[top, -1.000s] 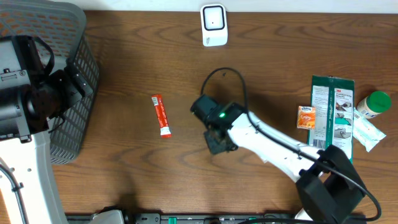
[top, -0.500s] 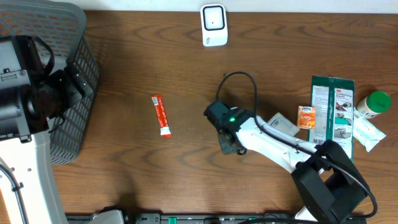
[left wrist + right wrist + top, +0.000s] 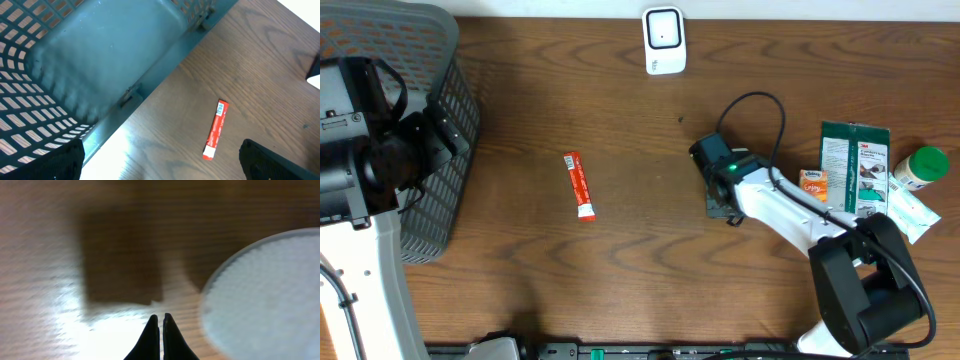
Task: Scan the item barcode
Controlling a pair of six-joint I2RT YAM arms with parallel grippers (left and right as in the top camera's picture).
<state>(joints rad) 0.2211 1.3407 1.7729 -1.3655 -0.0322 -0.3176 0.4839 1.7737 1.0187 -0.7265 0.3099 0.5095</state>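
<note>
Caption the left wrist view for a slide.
A red stick packet lies flat on the wooden table, apart from the grey mesh basket.

Bright, even overhead light; right wrist view motion-blurred, glary.

Likely shop checkout mock-up: barcode scanner (image 3: 663, 40), basket (image 3: 448, 95), packaged goods (image 3: 855, 175).

Dark brown bench (image 3: 520, 120) with fine wood grain running side to side, filling almost the whole overhead view. Pale strip (image 3: 820, 8) along the far edge, too narrow to tell wall from floor. Black rail (image 3: 620, 352) along the near edge. Lit from above: soft shadows on the wood, a white glare patch (image 3: 132, 150) in the left wrist view, another, blurred, in the right wrist view.
</note>
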